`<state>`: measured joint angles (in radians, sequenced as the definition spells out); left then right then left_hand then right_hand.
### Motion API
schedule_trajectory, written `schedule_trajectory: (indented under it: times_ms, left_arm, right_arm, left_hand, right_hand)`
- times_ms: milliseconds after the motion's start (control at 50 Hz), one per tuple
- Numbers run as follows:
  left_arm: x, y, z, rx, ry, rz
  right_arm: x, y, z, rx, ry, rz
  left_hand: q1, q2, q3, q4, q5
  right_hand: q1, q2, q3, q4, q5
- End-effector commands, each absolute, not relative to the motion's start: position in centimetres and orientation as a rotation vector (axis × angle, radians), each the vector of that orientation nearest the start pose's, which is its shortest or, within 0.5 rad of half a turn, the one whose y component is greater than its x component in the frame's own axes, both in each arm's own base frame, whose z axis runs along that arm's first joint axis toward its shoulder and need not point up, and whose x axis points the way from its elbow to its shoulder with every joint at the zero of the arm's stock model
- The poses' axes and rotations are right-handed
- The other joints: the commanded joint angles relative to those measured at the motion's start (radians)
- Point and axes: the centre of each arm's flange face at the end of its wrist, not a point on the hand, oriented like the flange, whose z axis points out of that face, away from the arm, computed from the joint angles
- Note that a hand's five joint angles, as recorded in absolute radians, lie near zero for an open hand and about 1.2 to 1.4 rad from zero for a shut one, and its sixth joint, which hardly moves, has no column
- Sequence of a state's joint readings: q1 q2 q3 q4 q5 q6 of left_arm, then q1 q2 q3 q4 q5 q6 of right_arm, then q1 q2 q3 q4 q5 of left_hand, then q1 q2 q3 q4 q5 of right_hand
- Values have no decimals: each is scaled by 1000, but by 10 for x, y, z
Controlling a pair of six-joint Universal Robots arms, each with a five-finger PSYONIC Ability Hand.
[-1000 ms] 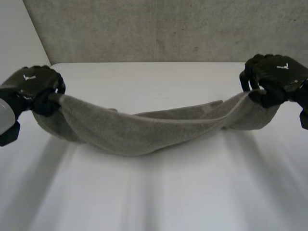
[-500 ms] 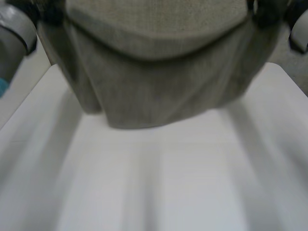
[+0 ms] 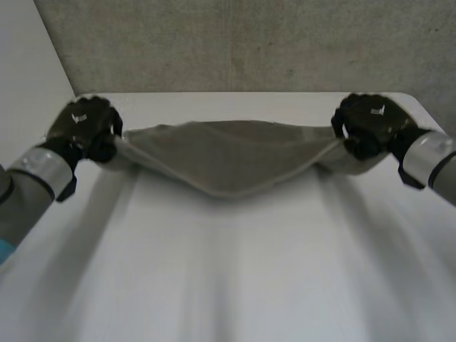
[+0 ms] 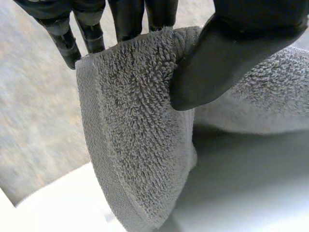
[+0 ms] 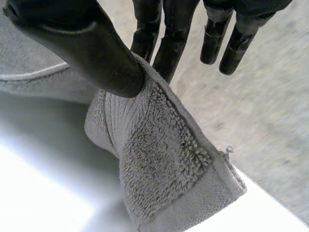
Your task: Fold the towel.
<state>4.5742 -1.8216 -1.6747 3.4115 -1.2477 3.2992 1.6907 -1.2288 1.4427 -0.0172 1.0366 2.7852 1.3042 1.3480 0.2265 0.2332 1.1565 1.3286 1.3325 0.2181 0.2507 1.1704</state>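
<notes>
— Where do we stand with the fold?
— Starting at the far left corner of the table (image 3: 228, 285): our left hand (image 3: 85, 127) grips one end of the grey terry towel (image 3: 224, 157). Its thumb (image 4: 227, 63) presses the cloth against the fingers (image 4: 128, 19), right at a hemmed corner.
— And the towel itself?
— It hangs between our two hands along the table's far edge, sagging in the middle. We cannot tell whether the lowest part of the sag touches the tabletop or hangs just above it.
— The other end?
— Near the far right corner, our right hand (image 3: 370, 125) pinches it the same way, thumb clamping bunched cloth to the fingers. A hemmed corner dangles below the grip.
— So which step do we call this?
— We judge it as holding the towel stretched out, ready to lay down. No finished fold lies on the table yet.
— What does the next move ask of us?
— Lowering both hands together and evenly, with the span taut so the cloth lands flat. Neither pinch should loosen until the edges line up.
</notes>
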Motion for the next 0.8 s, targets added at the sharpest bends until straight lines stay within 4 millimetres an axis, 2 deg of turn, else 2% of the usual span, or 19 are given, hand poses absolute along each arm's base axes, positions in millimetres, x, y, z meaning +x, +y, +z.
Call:
schedule_trajectory:
  times_ms: [20,60,100,200,240,260,300,320,340,380,420,440,480,500,520,600,700,740,800]
  left_arm:
    - [-189,-283,231,787,2294,-2214]
    - [-183,-276,239,773,2261,-2221]
    - [-175,-265,251,752,2231,-2238]
    - [-174,-256,256,769,2211,-2264]
    - [-176,-258,250,801,2245,-2255]
    - [-176,-258,250,801,2245,-2254]
    - [-178,-270,230,818,2328,-2182]
    - [-178,-270,229,818,2328,-2182]
    - [-181,-278,220,827,2368,-2147]
    - [-183,-286,213,837,2402,-2119]
    - [-187,-295,207,845,2428,-2102]
    - [-187,-295,207,845,2428,-2102]
    - [-197,-314,193,879,2460,-2082]
    - [-197,-314,193,880,2460,-2082]
    - [-199,-327,192,881,2453,-2091]
    - [-200,-358,188,830,2420,-2087]
    - [-203,-375,184,796,2400,-2077]
    - [-208,-390,178,791,2376,-2072]
    - [-211,-401,169,810,2355,-2066]
  right_arm:
    - [202,-296,256,-1004,1961,-1860]
    - [189,-280,278,-988,1949,-1929]
    - [183,-277,286,-972,1948,-1961]
    - [174,-276,297,-977,1925,-1980]
    - [175,-277,296,-989,1913,-1965]
    - [175,-281,293,-994,1919,-1953]
    - [175,-290,283,-990,1943,-1912]
    - [177,-300,271,-992,1968,-1862]
    - [177,-300,271,-992,1968,-1861]
    - [184,-315,252,-1033,2000,-1790]
    - [184,-315,252,-1033,2000,-1790]
    - [189,-320,242,-1081,2025,-1754]
    - [193,-327,235,-1147,2052,-1748]
    - [194,-336,230,-1192,2071,-1761]
    - [198,-349,222,-1234,2088,-1774]
    - [208,-362,213,-1259,2090,-1782]
    - [216,-381,202,-1267,2072,-1804]
    - [223,-395,189,-1282,2054,-1823]
    - [233,-403,177,-1295,2044,-1825]
  left_hand:
    - [92,48,-52,-59,65]
    - [92,48,-52,-59,65]
    - [92,48,-52,-59,65]
    - [92,48,-52,-59,65]
    - [92,48,-52,-59,65]
    - [92,48,-52,-59,65]
    - [92,48,-52,-59,65]
    - [92,48,-52,-59,65]
    - [92,48,-52,-59,65]
    - [92,48,-52,-59,65]
    - [92,48,-52,-59,65]
    - [92,48,-52,-59,65]
    - [92,48,-52,-59,65]
    - [92,48,-52,-59,65]
    - [92,48,-52,-59,65]
    - [92,48,-52,-59,65]
    - [92,48,-52,-59,65]
    - [92,48,-52,-59,65]
    - [92,48,-52,-59,65]
  right_hand:
    - [68,64,-44,-76,51]
    - [68,64,-44,-76,51]
    - [68,64,-44,-76,51]
    - [68,64,-44,-76,51]
    - [68,64,-44,-76,51]
    - [68,64,-44,-76,51]
    - [68,64,-44,-76,51]
    - [68,64,-44,-76,51]
    - [68,64,-44,-76,51]
    - [68,64,-44,-76,51]
    - [68,64,-44,-76,51]
    - [68,64,-44,-76,51]
    - [68,64,-44,-76,51]
    - [68,64,-44,-76,51]
    - [68,64,-44,-76,51]
    - [68,64,-44,-76,51]
    - [68,64,-44,-76,51]
    - [68,64,-44,-76,51]
    - [68,64,-44,-76,51]
